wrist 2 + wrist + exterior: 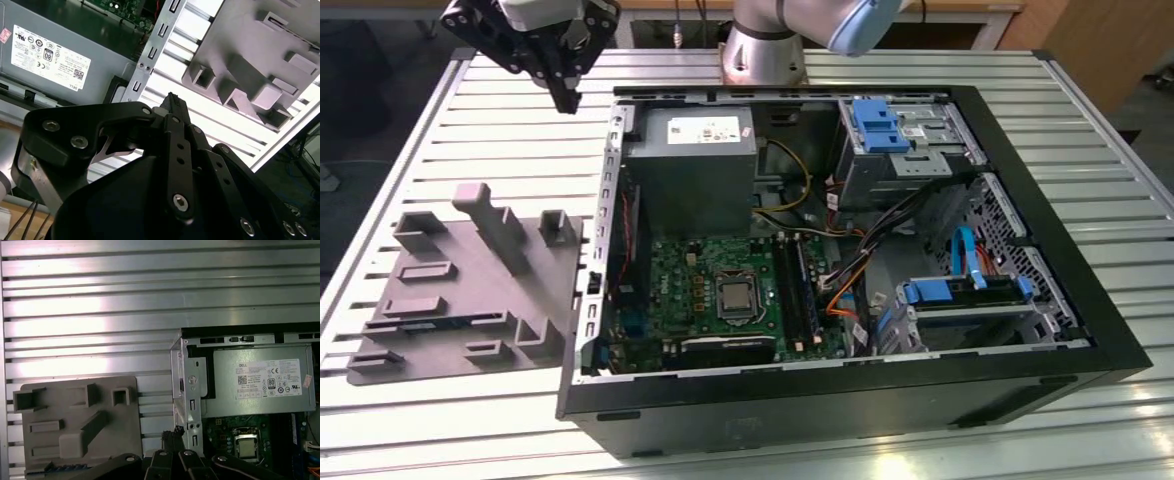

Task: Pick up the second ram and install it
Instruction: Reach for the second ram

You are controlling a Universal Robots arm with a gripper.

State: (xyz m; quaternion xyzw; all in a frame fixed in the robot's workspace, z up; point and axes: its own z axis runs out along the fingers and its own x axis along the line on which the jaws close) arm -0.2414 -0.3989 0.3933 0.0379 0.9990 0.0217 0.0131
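Pincer: pincer [567,98] has its fingers drawn together to a point, with nothing between them. It hangs high over the desk [494,130], just outside the far corner of the computer case [854,400] on the exterior view's left.
Nearest thing: the grey power-supply box [691,170], just inside the case wall; no contact.
Second ram: second ram [65,468] is judged to be the bluish strip at the edge of the grey fixture [467,300]. In the exterior view it reads as a dark strip [422,324] lying in a long slot, well apart from the pincer. Not yet lifted.
Target area: the memory slots [794,290] on the motherboard [680,275], with cables [854,260] just beside them.
Risk, pickup: the stick is thin and sits low in its slot. A skewed grasp could tilt or jam it, and the fixture's upright posts [558,228] could be clipped.
Risk, install: the cables could snag, and a tilted stick would not seat between the end clips.
Hidden: the arm's own linkage cuts off part of the strip in the first wrist view.
Hard to make out: cannot tell whether any slot is already filled, or which slot is free.
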